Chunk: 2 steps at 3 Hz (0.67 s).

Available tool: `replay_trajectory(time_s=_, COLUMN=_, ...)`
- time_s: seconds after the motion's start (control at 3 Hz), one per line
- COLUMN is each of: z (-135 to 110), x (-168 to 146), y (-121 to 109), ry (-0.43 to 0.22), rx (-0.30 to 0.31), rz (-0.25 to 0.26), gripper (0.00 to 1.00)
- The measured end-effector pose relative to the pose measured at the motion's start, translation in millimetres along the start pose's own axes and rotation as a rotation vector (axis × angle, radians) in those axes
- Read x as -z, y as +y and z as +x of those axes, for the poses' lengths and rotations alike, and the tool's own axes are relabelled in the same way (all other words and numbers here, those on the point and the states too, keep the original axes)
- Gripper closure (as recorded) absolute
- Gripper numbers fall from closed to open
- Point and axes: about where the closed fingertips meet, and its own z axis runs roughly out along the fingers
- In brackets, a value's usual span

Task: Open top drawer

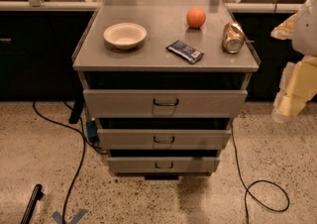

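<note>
The top drawer (165, 102) is the widest grey metal front of three in a low cabinet, with a small dark wire handle (166, 102) at its centre. A dark gap shows above it, under the cabinet top. Two shorter drawer fronts (164, 139) (163, 165) sit below. My gripper (290, 100) hangs at the right edge of the view, cream-coloured, to the right of the cabinet higher than the cabinet top, apart from it and well away from the handle.
On the cabinet top (163, 59) lie a white bowl (125, 34), an orange (196, 18), a blue packet (184, 51) and a can (233, 37) on its side. Black cables (267, 198) run over the speckled floor on both sides. A dark counter stands behind.
</note>
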Motion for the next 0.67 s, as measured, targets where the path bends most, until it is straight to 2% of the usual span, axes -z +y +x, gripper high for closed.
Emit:
replay_trajectory(time_s=0.33, z=0.0, x=0.0, y=0.0, ry=0.000, rx=0.000, rz=0.000, gripper=0.00)
replay_trajectory(time_s=0.67, z=0.4, x=0.0, y=-2.1, ry=-0.009, rx=-0.019, rz=0.036, gripper=0.00)
